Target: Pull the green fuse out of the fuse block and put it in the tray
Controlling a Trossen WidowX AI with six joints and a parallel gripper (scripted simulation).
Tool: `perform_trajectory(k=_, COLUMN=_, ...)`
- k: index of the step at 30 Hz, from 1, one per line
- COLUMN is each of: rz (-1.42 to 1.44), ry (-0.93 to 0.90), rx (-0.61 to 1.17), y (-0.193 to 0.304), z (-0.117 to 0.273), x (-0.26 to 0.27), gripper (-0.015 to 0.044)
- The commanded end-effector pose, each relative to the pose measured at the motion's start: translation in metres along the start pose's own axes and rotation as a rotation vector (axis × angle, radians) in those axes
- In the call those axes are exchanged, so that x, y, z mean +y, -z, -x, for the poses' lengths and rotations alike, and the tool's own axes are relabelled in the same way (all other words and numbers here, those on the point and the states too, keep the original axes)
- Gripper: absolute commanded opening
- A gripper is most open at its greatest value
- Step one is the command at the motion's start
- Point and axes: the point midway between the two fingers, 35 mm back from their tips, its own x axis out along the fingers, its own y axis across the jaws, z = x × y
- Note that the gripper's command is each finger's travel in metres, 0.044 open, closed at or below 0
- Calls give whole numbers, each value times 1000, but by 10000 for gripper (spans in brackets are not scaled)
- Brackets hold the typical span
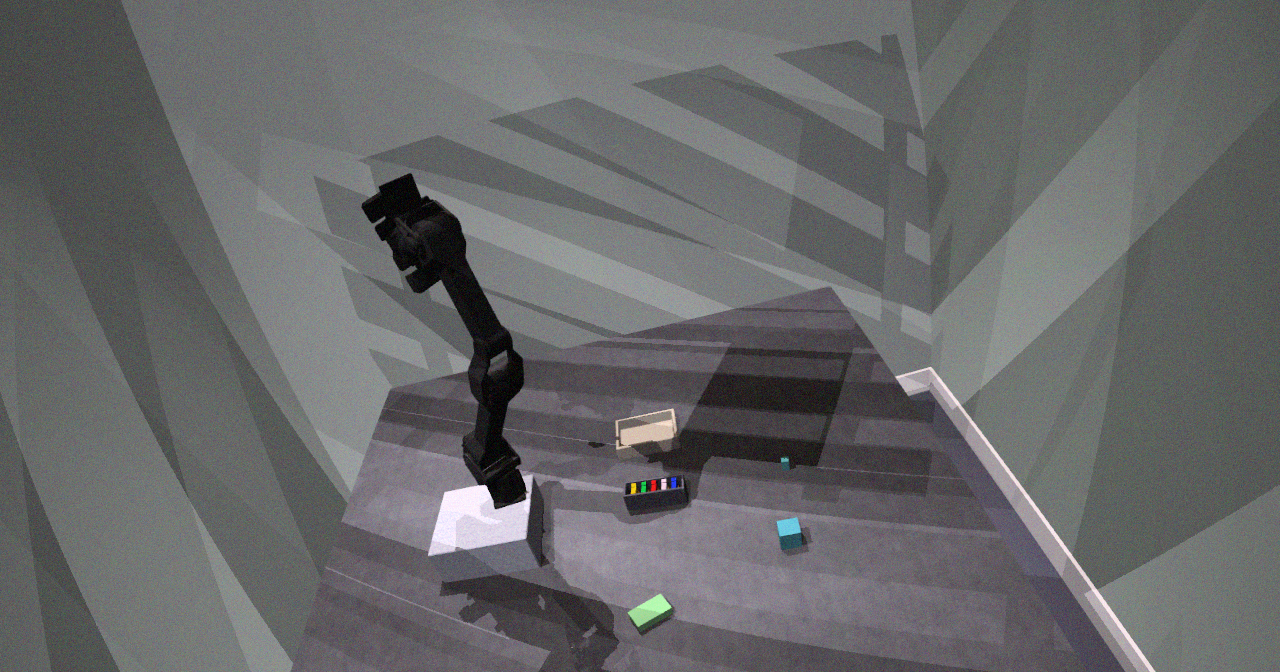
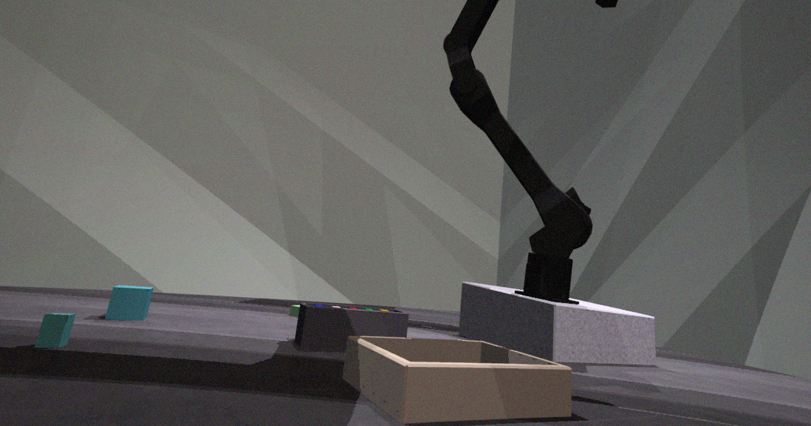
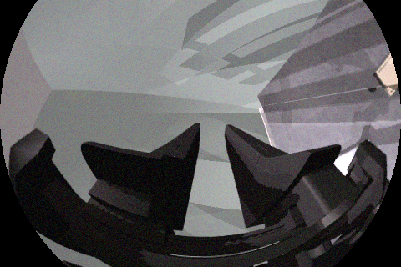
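Two fingers stand narrowly parted, gripping nothing, raised high and well apart from the desk (image 1: 895, 596). Green fuse (image 1: 646, 486) sits in the fuse block (image 1: 654, 497), near the tray (image 1: 646, 431). Widen first, then descend vertically, centred between neighbouring fuses.

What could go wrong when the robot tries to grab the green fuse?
1. The green fuse sits tight between the yellow and red ones in the fuse block, so the gripper, now narrowly open with nothing between its fingers, might bump a neighbour.
2. The gripper is high up, pointing away from the table, so it has a long way to come down and aim.
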Motion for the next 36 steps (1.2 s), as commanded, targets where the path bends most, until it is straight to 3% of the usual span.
perform_trajectory(k=1, rz=11, ry=4, rx=-8, y=-1, z=-1, x=-1, gripper=79)
perform_trajectory(k=12, rz=516, ry=463, rx=-279, y=-69, z=-91, x=-64, gripper=74)
perform_trajectory(k=19, rz=720, ry=846, rx=-284, y=-147, z=-107, x=-139, gripper=74)
perform_trajectory(k=27, rz=819, ry=1220, rx=-92, y=-221, z=-67, x=-245, gripper=74)
perform_trajectory(k=36, rz=760, ry=1448, rx=227, y=-251, z=36, x=-372, gripper=74)
